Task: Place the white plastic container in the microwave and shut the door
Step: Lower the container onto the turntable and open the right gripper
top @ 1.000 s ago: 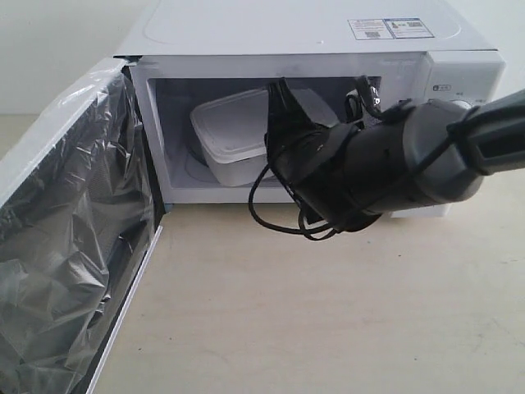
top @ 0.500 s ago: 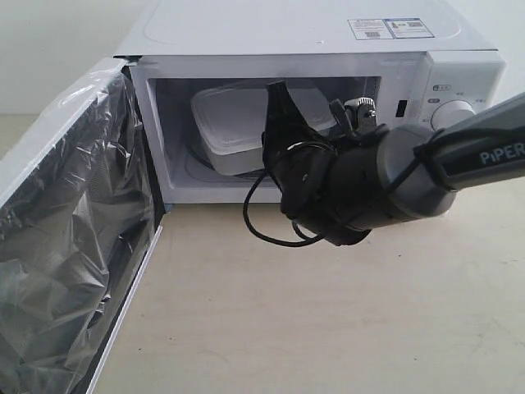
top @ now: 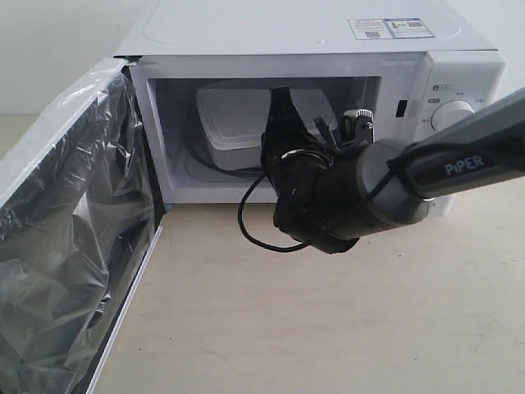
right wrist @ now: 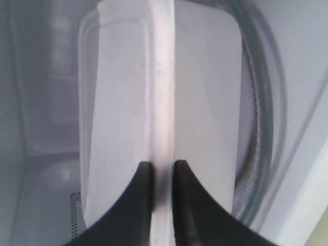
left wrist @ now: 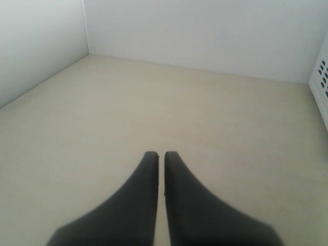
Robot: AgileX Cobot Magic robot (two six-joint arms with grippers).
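Pale table (top: 287, 328), bare wood-tone surface. White microwave (top: 312, 33) at the back, label stickers (top: 390, 29) on top, one round knob (top: 449, 115) visible on the panel.

The door (top: 66, 246) stands wide open on the left, its inner face covered in crinkled clear film.

Right arm (top: 385, 193) reaches in from the right across the cavity mouth, with a black cable (top: 250, 230) looping below the wrist.

White plastic container (top: 234, 123) is inside the cavity, lid on, over the glass turntable (right wrist: 256, 154). Whether it sits flat on the glass or is held just above it cannot be told; the arm covers its near side.

Right gripper (right wrist: 163, 165): fingers narrow, pinched on the raised rim of the container, one finger on either side of it.

Left gripper (left wrist: 160, 155): over bare table, well away from the cavity, fingers drawn together to a sliver of gap, holding nothing.
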